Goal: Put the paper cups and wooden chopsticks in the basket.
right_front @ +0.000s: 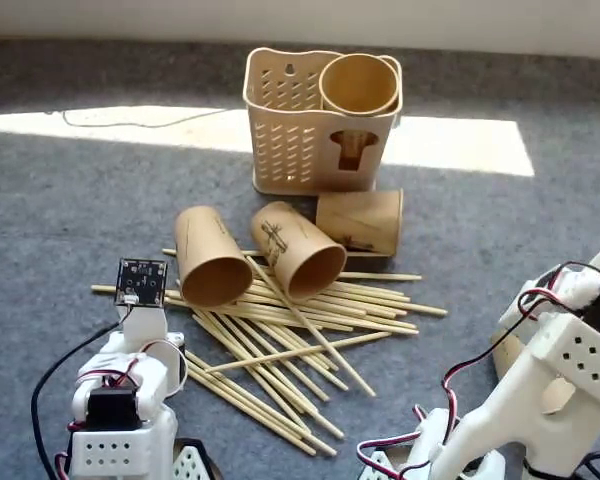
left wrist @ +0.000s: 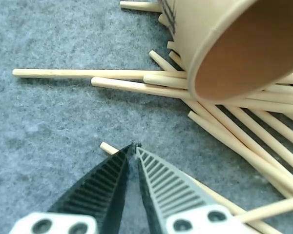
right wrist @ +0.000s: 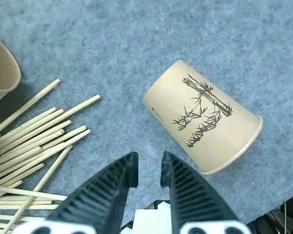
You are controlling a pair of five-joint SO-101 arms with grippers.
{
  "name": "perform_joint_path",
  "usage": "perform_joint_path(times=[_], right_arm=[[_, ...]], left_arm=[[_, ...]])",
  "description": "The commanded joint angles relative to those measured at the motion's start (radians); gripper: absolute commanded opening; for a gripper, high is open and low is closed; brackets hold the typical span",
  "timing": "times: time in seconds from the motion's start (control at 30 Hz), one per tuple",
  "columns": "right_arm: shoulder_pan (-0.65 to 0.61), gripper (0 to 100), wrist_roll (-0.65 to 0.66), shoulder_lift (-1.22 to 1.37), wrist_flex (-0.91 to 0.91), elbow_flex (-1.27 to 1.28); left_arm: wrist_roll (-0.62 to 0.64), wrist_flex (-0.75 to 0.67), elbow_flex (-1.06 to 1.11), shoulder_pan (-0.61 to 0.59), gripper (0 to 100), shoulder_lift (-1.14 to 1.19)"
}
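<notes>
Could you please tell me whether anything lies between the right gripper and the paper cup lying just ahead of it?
Nothing visible does. Bare grey carpet lies between the right gripper and the paper cup on its side; the wooden chopsticks lie off to one side, clear of that path.

An indoor robot-test setup, home or lab unclear: grey carpet-like cloth covers the tabletop (right_front: 60, 230), sunlight (right_front: 460, 145) bands it, a cable (right_front: 130, 122) trails near the pale wall (right_front: 280, 15), and the arms' wires (right_front: 477, 357) hang loose.
</notes>
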Motion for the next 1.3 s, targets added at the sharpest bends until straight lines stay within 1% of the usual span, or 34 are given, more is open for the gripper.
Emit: perform_joint_path(times=[0.0, 0.2, 0.27, 0.37, 0.47, 0.63, 0.77, 1.0, 1.2, 1.27], right_arm=[[0.048, 9.9, -0.003, -0.051, 0.012, 0.012], [0.147, 18.3, -0.003, -0.107, -0.044, 0.07], [0.174, 18.6, 0.009, -0.127, -0.042, 0.104], [0.214, 18.6, 0.081, -0.147, -0.042, 0.166], [0.239, 18.6, 0.118, -0.148, -0.045, 0.239], [0.288, 18.6, 0.15, -0.153, -0.153, 0.344], [0.305, 18.6, 0.15, -0.148, -0.213, 0.417], [0.309, 18.6, 0.152, -0.148, -0.246, 0.469], [0.311, 18.4, 0.149, -0.156, -0.426, 0.581], [0.311, 18.4, 0.149, -0.156, -0.443, 0.598]], left_arm=[[0.005, 0.002, 0.018, 0.018, 1, -0.012], [0.005, 0.002, 0.018, 0.018, 1, -0.012], [0.005, 0.002, 0.018, 0.018, 1, -0.012], [0.005, 0.002, 0.018, 0.018, 1, -0.012], [0.005, 0.002, 0.018, 0.018, 1, -0.012], [0.005, 0.002, 0.018, 0.018, 1, -0.012], [0.005, 0.002, 0.018, 0.018, 1, -0.012], [0.005, 0.002, 0.018, 0.018, 1, -0.012], [0.005, 0.002, 0.018, 0.018, 1, -0.012], [0.005, 0.002, 0.018, 0.018, 1, -0.012]])
